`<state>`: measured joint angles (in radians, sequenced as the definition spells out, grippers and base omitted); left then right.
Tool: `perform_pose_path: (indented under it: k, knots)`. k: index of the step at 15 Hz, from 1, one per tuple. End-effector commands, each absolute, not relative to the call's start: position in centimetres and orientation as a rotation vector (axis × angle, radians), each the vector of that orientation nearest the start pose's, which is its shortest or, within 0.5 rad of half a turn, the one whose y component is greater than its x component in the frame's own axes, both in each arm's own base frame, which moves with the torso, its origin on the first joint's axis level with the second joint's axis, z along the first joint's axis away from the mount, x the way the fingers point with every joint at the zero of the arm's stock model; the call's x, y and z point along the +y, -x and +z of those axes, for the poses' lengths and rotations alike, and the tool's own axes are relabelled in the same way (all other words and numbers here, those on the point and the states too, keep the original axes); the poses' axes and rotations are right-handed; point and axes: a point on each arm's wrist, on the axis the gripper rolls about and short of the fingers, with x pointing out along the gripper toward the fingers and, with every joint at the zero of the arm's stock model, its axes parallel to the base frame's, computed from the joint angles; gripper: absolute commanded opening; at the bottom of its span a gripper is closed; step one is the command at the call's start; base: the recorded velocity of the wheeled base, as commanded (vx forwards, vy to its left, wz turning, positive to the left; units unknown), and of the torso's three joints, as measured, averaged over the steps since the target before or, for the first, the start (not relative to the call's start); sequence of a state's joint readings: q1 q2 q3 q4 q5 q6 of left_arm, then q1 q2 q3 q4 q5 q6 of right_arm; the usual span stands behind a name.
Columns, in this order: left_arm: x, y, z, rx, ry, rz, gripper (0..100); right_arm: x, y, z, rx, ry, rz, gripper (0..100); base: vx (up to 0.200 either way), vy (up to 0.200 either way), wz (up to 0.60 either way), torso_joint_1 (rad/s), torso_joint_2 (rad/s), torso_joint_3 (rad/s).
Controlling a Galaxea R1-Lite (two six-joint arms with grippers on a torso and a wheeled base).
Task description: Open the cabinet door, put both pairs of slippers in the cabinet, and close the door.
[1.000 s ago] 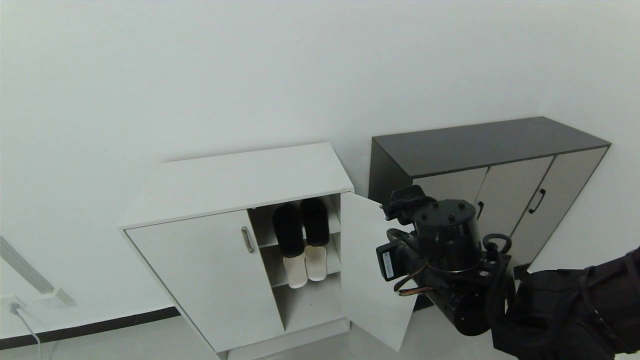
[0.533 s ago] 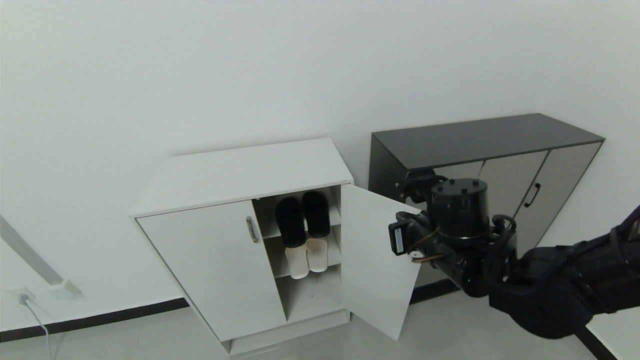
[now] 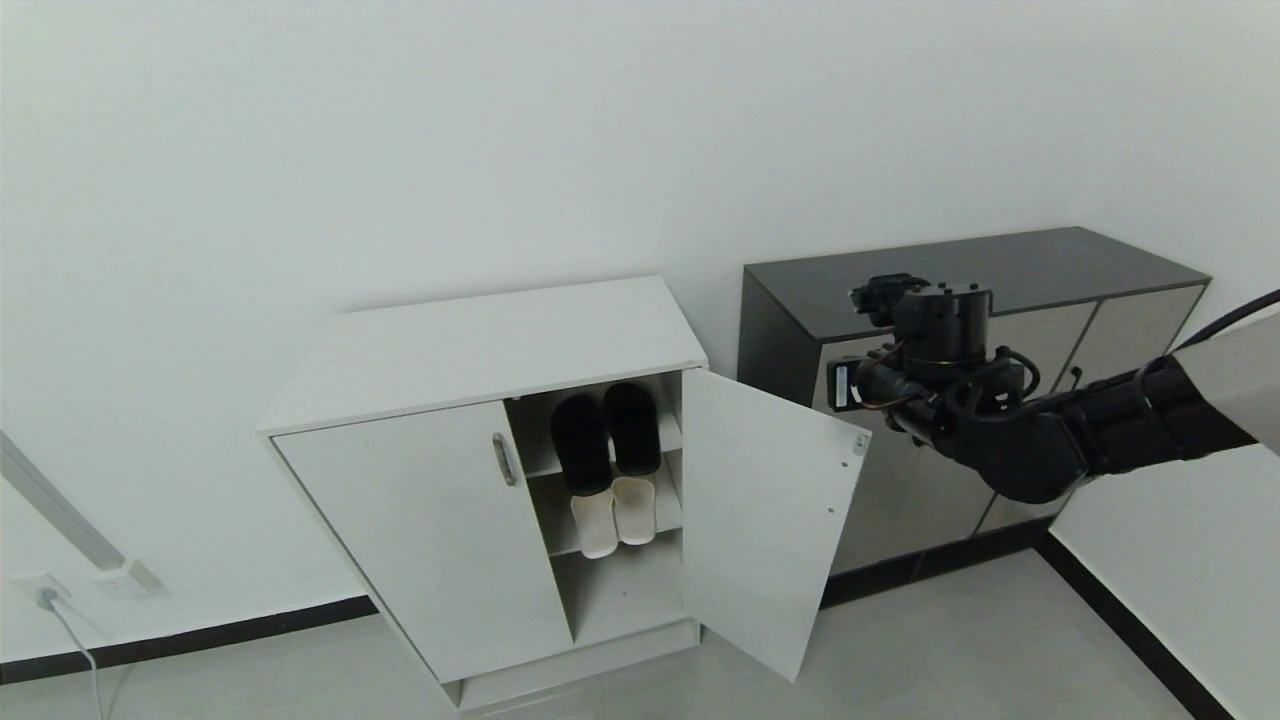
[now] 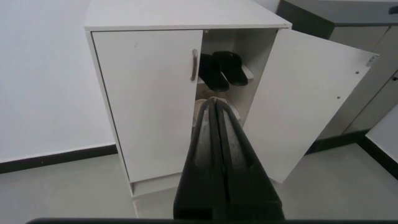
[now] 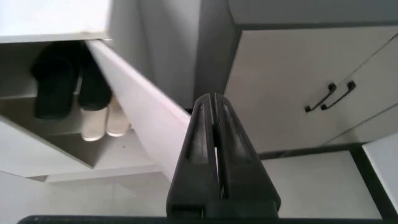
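The white cabinet (image 3: 480, 350) stands against the wall with its left door closed and its right door (image 3: 760, 510) swung open toward me. Inside, a black pair of slippers (image 3: 605, 435) lies on the upper shelf and a white pair of slippers (image 3: 612, 515) on the shelf below. My right gripper (image 3: 880, 297) hangs above and just beyond the open door's free top corner, apart from it. In the right wrist view the right gripper (image 5: 214, 99) is shut and empty, the door (image 5: 143, 118) to the left of it. My left gripper (image 4: 214, 102) is shut and empty, facing the cabinet front, low down.
A dark cabinet (image 3: 980, 270) with grey doors stands right of the white one, close behind my right arm. A white surface (image 3: 1180, 540) fills the lower right. A wall socket with a cable (image 3: 40, 595) is at lower left. Bare floor lies before the cabinets.
My right arm has risen and drawn back to the right, from in front of the open door to beyond its top corner. The door stays open. The head camera shifted early on.
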<state>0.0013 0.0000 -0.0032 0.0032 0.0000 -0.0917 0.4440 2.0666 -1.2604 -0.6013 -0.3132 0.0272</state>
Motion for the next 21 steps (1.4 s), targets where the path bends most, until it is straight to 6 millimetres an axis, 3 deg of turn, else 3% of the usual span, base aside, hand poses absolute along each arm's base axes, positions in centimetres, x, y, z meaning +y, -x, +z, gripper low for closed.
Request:
perform_pose_path:
  k: [1, 10, 21]
  knots:
    - [0.0, 2.3, 7.6, 0.000, 0.092, 0.000, 0, 16.7, -39.6, 14.9, 0.230, 0.057, 0.105, 0, 0.000, 0.000, 0.00, 0.000, 0.00, 0.000]
    - [0.0, 2.3, 7.6, 0.000, 0.092, 0.002, 0, 16.4, -43.2, 11.0, 0.274, 0.038, 0.067, 0, 0.000, 0.000, 0.00, 0.000, 0.00, 0.000]
    - [0.0, 2.3, 7.6, 0.000, 0.092, 0.002, 0, 16.5, -43.4, 9.7, 0.317, 0.053, 0.067, 0, 0.000, 0.000, 0.00, 0.000, 0.00, 0.000]
